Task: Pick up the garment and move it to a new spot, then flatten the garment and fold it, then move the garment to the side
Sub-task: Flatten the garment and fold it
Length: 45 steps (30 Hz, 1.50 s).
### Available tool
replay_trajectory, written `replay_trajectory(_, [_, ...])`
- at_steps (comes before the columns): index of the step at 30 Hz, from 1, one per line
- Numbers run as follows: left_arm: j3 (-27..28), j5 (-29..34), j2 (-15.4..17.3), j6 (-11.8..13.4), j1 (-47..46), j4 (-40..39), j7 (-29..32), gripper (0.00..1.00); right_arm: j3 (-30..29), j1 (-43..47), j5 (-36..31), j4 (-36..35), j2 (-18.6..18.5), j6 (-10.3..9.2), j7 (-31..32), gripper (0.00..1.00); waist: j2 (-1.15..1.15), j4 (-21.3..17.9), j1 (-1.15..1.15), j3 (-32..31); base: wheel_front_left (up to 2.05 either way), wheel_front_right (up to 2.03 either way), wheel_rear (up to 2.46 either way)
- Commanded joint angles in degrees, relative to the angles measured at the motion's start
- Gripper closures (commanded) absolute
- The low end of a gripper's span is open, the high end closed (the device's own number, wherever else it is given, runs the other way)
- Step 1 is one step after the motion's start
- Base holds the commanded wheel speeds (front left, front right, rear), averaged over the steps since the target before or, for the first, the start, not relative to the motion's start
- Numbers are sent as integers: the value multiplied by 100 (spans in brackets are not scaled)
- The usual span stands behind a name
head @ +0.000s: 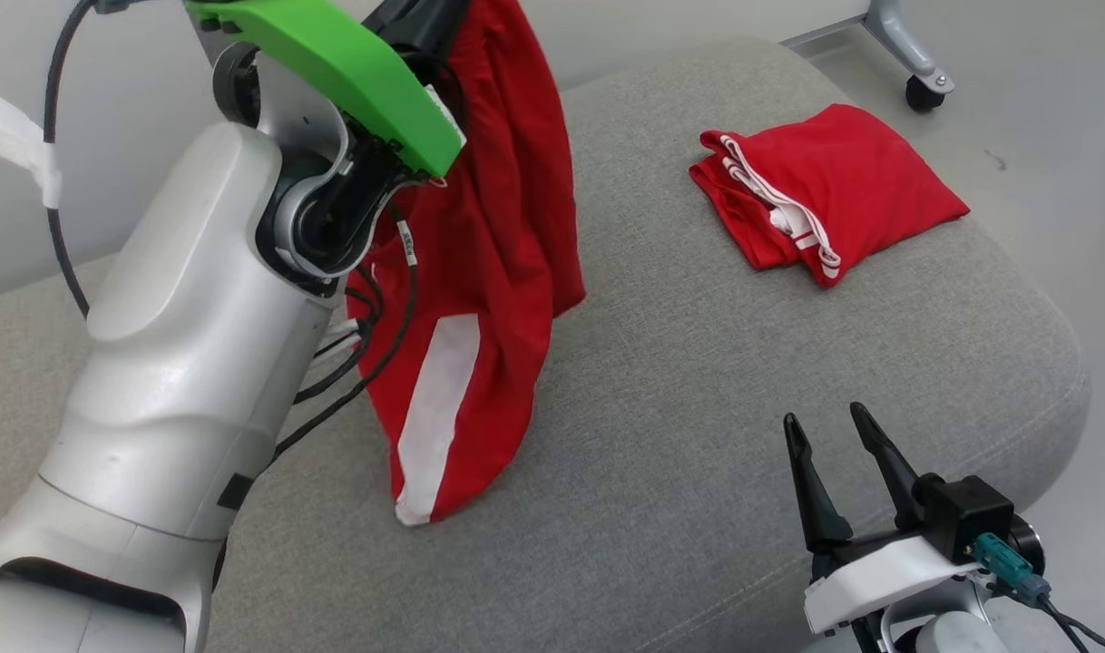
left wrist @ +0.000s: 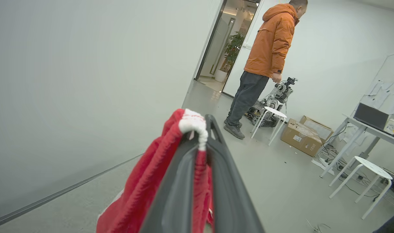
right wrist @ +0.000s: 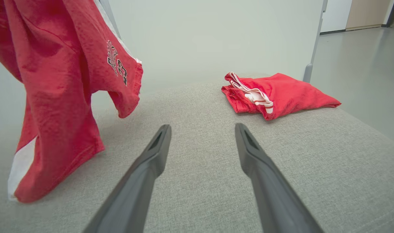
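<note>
Left end effector (left wrist: 199, 129) clamped tight on the white hem of the garment (head: 480, 272), which hangs red with its lower end touching the grey cushion (head: 679, 408). Right end effector (head: 825, 417) parted, empty, low over the cushion. A folded garment (head: 834, 181) lies well apart.

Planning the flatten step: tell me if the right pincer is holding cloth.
No, the right pincer stands open and empty over the grey cushion.
</note>
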Motion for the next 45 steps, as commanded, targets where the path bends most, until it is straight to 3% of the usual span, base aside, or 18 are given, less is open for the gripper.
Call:
replay_trajectory(1, [-23, -55, 9, -51, -78, -107, -34, 100, -44, 67, -35, -3, -9, -11, -17, 0, 0, 24, 0, -19, 0, 0, 0])
replay_trajectory(6, [-329, -332, -30, -100, 228, -831, -76, 100, -134, 74, -64, 1, -9, -10, -17, 0, 0, 209, 0, -27, 0, 0, 0])
replay_trajectory(12, [-1134, -773, 367, -102, 1469, -2183, -116, 100, -175, 143, -64, 34, -6, -10, -17, 0, 0, 509, 0, -108, 0, 0, 0])
replay_trajectory(17, [-1773, -754, 1303, -102, 3186, -3094, -335, 100, -337, 285, -108, 61, -6, -10, -17, 0, 0, 811, 0, -206, 0, 0, 0])
replay_trajectory(22, [-1852, -653, 1980, 22, 4512, -3136, -1002, 100, -482, 452, -203, 106, -11, -10, -17, 0, 0, 1170, 0, -241, 0, 0, 0])
replay_trajectory(27, [-1849, -532, 2105, 126, 5248, -2703, -1635, 100, -548, 542, -288, 182, -9, -10, -17, 0, 0, 1467, 0, -318, 0, 0, 0])
replay_trajectory(32, [-1616, -377, 1828, 108, 5669, -1864, -2073, 100, -573, 594, -342, 258, -12, -11, -17, 0, 0, 1691, 0, -424, 0, 0, 0])
replay_trajectory(35, [-1232, -246, 1494, 62, 5852, -1321, -2154, 100, -583, 638, -392, 278, -12, -11, -17, 0, 0, 1776, 0, -479, 0, 0, 0])
replay_trajectory(36, [-942, -121, 1353, 50, 5894, -1179, -2157, 89, -597, 650, -394, 284, -12, -11, -17, 0, 0, 1801, 0, -497, 0, 0, 0])
replay_trajectory(37, [-738, -39, 1235, 37, 5967, -1068, -2155, 65, -596, 654, -411, 285, -11, -11, -17, 0, 0, 1817, 0, -517, 0, 0, 0])
replay_trajectory(38, [-546, 142, 1099, 0, 6087, -936, -2154, 52, -591, 661, -425, 293, -11, -11, -17, 0, 0, 1826, 0, -539, 0, 0, 0])
replay_trajectory(39, [-407, 283, 1007, -12, 6154, -866, -2153, 22, -592, 667, -439, 292, -12, -11, -17, 0, 0, 1829, 0, -551, 0, 0, 0])
replay_trajectory(40, [-234, 411, 875, -33, 6250, -770, -2154, 0, -589, 664, -453, 282, -12, -10, -17, 0, 0, 1831, 0, -569, 0, 0, 0])
replay_trajectory(45, [209, 901, 596, -85, 6530, -490, -2155, 0, -598, 667, -484, 266, -12, -11, -17, 0, 0, 1814, 0, -632, 0, 0, 0])
